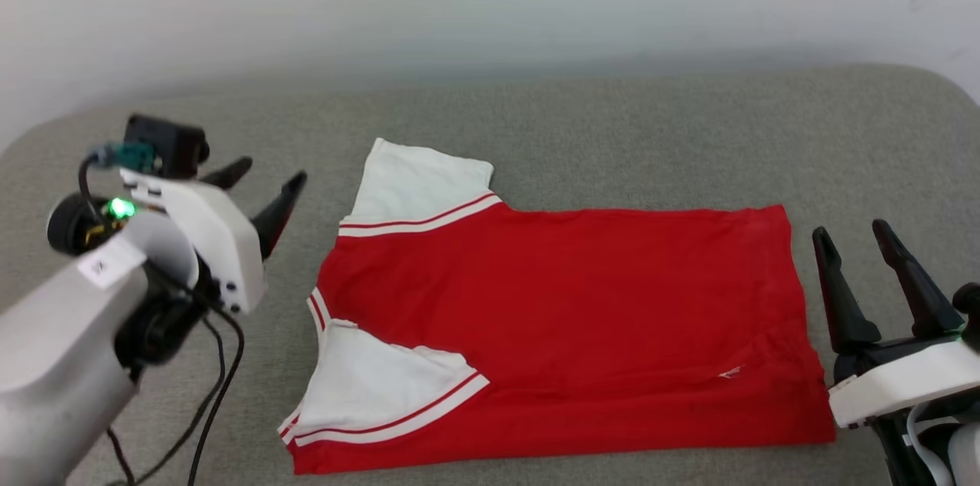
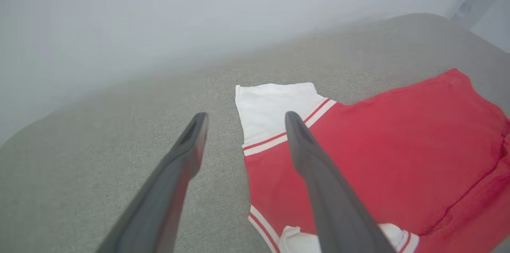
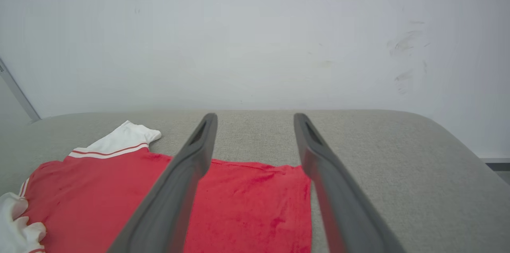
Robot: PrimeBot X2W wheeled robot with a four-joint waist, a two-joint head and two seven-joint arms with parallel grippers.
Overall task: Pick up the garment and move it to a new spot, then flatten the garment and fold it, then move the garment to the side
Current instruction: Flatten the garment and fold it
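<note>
In the head view a pale wall (image 1: 459, 4) backs a grey fabric-covered surface (image 1: 612, 134). The garment (image 1: 551, 318) lies flat on it, red, its near white sleeve folded onto the body. The sleeves lie toward the left gripper (image 1: 272, 171) and the logo hem beside the right gripper (image 1: 850, 229). Both grippers have their fingers apart and are clear of the cloth. A black cable (image 1: 222, 371) hangs under the left arm. In the left wrist view, spread fingers frame the far sleeve's edge. In the right wrist view, spread fingers frame the hem corner.

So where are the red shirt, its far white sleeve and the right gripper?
red jersey T-shirt (image 1: 559, 302): head view, middle of the red body.
far white sleeve (image 1: 417, 184): head view, centre of the white cloth.
right gripper (image 1: 850, 230): head view, midway between its two fingertips.
</note>
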